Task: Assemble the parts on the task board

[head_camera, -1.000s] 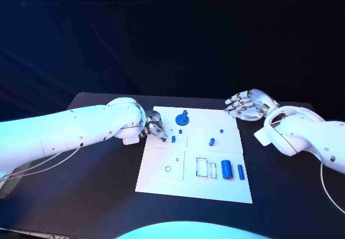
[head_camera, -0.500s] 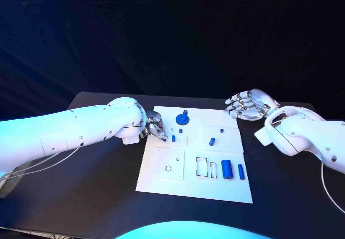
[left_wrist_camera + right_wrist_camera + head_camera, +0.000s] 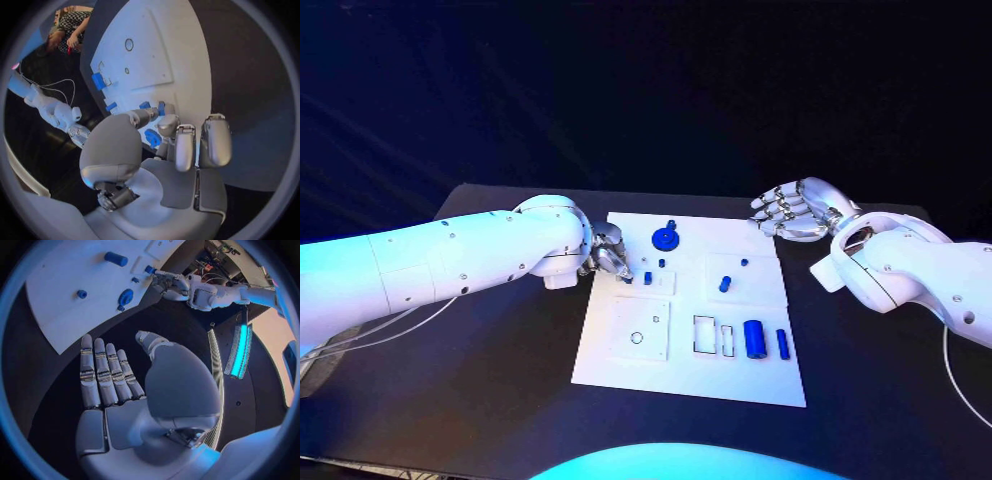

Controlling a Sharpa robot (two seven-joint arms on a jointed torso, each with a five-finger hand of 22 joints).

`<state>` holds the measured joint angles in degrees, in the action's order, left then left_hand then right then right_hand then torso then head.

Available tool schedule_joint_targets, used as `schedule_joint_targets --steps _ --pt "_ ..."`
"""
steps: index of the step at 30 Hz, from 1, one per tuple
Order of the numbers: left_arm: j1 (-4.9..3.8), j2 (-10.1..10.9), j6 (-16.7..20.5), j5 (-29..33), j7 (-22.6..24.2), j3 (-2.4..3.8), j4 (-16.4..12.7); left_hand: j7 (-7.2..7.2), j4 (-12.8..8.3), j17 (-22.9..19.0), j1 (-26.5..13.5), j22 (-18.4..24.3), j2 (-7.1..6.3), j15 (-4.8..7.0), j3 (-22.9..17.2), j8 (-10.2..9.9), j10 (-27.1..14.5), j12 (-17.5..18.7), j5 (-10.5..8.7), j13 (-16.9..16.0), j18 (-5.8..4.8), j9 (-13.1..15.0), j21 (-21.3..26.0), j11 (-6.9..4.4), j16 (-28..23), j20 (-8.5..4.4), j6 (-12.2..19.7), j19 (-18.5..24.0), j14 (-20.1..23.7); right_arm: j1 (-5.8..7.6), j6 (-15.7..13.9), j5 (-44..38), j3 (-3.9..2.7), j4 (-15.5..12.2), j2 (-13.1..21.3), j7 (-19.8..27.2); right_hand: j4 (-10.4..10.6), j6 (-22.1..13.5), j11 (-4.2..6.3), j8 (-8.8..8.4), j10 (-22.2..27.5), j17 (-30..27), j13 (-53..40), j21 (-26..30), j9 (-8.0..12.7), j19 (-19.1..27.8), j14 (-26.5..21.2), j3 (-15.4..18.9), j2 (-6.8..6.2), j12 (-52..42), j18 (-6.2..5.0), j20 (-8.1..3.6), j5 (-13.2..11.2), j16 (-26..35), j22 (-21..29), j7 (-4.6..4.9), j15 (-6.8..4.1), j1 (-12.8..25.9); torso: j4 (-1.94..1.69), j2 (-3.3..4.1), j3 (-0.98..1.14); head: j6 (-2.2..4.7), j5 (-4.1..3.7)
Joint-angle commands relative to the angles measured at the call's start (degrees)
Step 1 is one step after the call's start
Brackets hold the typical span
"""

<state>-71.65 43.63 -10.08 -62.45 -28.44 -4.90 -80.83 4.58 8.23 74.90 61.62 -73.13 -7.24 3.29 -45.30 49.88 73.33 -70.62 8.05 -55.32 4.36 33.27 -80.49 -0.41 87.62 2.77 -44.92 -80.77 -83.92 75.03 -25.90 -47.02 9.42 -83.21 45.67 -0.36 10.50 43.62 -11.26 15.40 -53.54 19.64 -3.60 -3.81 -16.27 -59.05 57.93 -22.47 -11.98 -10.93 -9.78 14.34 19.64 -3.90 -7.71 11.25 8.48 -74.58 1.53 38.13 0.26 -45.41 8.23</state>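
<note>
The white task board [image 3: 678, 372] lies in the middle of the black table. My left hand [image 3: 609, 254] is over its left edge, thumb and a finger reaching down at two small blue parts [image 3: 648, 277] while the other fingers [image 3: 215, 140] stay curled. Whether it pinches one is hidden. A round blue part [image 3: 666, 238] stands just beyond the hand, also in the left wrist view [image 3: 153, 137]. A blue peg [image 3: 724, 284] stands mid-board, and two blue cylinders [image 3: 754, 338] lie at the near right. My right hand [image 3: 790, 210] hovers off the far right corner, fingers [image 3: 103, 375] straight and empty.
Outlined recesses [image 3: 713, 335] and a small ring mark [image 3: 636, 338] sit on the near half of the board. Bare black table [image 3: 488, 380] surrounds the board on every side. The table's far edge [image 3: 675, 195] runs close behind both hands.
</note>
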Motion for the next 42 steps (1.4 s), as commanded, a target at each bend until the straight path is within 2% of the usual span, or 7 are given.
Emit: schedule_joint_targets --steps 1,3,4,12,16,23,42 --pt "0.03 -0.1 -0.3 -1.1 -0.4 -0.02 0.3 -0.67 -11.2 11.1 -1.0 -0.2 -0.07 0.5 -11.0 0.5 0.4 -0.3 1.76 -0.2 -0.6 -0.3 -0.3 -0.07 0.3 -0.17 -1.3 -0.5 -5.0 -0.03 0.5 -0.1 -0.01 -0.1 0.0 1.1 -0.3 0.4 -0.13 -0.23 -0.5 -0.1 0.0 0.0 0.1 -0.3 0.2 0.1 0.48 0.4 -0.69 -0.07 0.2 0.2 0.1 3.7 0.03 0.0 0.0 -0.01 0.02 -0.04 0.03" --pt "0.03 -0.2 -0.2 -1.1 -0.4 -0.02 0.4 -0.78 -11.5 11.3 -1.6 -0.5 -0.22 0.58 -10.8 0.8 0.8 -0.5 3.99 -0.6 -0.66 -0.5 -0.4 -0.16 0.5 -0.23 -1.5 -0.6 -5.1 -0.03 0.5 -0.1 -0.01 -0.1 0.0 1.1 -0.3 0.4 -0.13 -0.23 -0.5 -0.1 0.0 0.0 0.1 -0.3 0.2 0.1 0.48 0.4 -0.69 -0.07 0.2 0.2 0.1 3.7 0.03 0.0 0.01 -0.01 0.04 -0.05 0.05" --pt "0.03 -0.3 -0.2 -1.2 -0.4 -0.02 0.4 -0.88 -11.8 11.5 -2.0 -0.8 -0.43 0.64 -10.7 1.0 1.1 -0.8 5.96 -1.0 -0.72 -0.7 -0.6 -0.26 0.6 -0.3 -1.7 -0.8 -5.1 -0.03 0.5 -0.1 -0.01 -0.1 0.0 1.1 -0.3 0.4 -0.13 -0.23 -0.5 -0.1 0.0 0.0 0.1 -0.3 0.2 0.1 0.48 0.4 -0.69 -0.07 0.2 0.2 0.1 3.7 0.03 0.0 0.02 0.0 0.04 -0.05 0.06" --pt "0.03 -0.7 -0.9 -1.0 -0.3 -0.03 0.2 -1.07 -12.3 12.1 -2.7 -1.4 -0.57 0.73 -10.4 1.3 1.8 -1.3 8.11 -1.9 -0.86 -1.2 -1.0 -0.42 0.9 -0.4 -2.1 -1.1 -5.3 -0.03 0.5 -0.1 -0.01 -0.2 0.0 1.2 -0.4 0.5 -0.16 -0.49 -0.7 -0.5 0.0 0.0 0.2 -0.3 0.2 0.0 0.54 1.0 -0.69 -0.05 0.6 0.2 0.5 3.73 0.05 -0.1 0.03 0.0 0.02 -0.14 0.01" --pt "0.03 -0.8 -1.8 -0.9 -0.3 -0.04 0.0 -1.25 -12.9 12.6 -3.3 -1.9 -0.78 0.82 -9.9 1.5 2.5 -1.5 10.92 -2.5 -0.94 -1.8 -1.3 -0.57 1.2 -0.49 -2.7 -1.3 -5.4 -0.03 0.6 -0.1 -0.01 -0.2 0.0 1.2 -0.4 0.6 -0.17 -0.63 -0.9 -0.8 0.0 0.0 0.3 -0.3 0.3 0.0 0.54 1.3 -0.7 -0.04 0.9 0.2 0.7 3.75 0.06 0.0 0.05 -0.01 0.01 -0.27 -0.01" --pt "0.03 -0.8 -3.0 -0.5 -0.3 -0.05 -0.2 -1.29 -13.0 12.8 -3.4 -2.0 -0.83 0.84 -9.8 1.5 2.6 -1.5 11.55 -2.6 -0.98 -2.0 -1.4 -0.61 1.2 -0.51 -2.9 -1.3 -5.5 -0.04 0.6 -0.1 -0.01 -0.3 0.1 1.2 -0.6 0.9 -0.17 -1.03 -1.4 -1.4 0.0 0.0 0.5 -0.4 0.4 -0.1 0.5 2.2 -0.71 -0.03 2.1 0.1 1.2 3.75 0.07 0.0 0.03 -0.02 0.01 -0.29 -0.11" --pt "0.03 -1.5 -3.2 1.8 -0.3 -0.06 1.3 -1.46 -13.5 13.8 -3.4 -2.9 -0.9 0.96 -9.6 1.7 3.3 -2.1 13.72 -3.7 -1.16 -2.6 -1.9 -0.78 1.7 -0.61 -3.5 -1.8 -5.7 -0.04 0.6 -0.1 -0.01 -0.3 0.1 1.2 -0.6 0.9 -0.19 -1.19 -1.5 -1.7 0.0 0.0 0.6 -0.4 0.4 -0.1 0.5 2.5 -0.7 -0.02 2.5 0.1 1.4 3.77 0.08 0.1 0.01 0.0 0.02 -0.33 -0.04"
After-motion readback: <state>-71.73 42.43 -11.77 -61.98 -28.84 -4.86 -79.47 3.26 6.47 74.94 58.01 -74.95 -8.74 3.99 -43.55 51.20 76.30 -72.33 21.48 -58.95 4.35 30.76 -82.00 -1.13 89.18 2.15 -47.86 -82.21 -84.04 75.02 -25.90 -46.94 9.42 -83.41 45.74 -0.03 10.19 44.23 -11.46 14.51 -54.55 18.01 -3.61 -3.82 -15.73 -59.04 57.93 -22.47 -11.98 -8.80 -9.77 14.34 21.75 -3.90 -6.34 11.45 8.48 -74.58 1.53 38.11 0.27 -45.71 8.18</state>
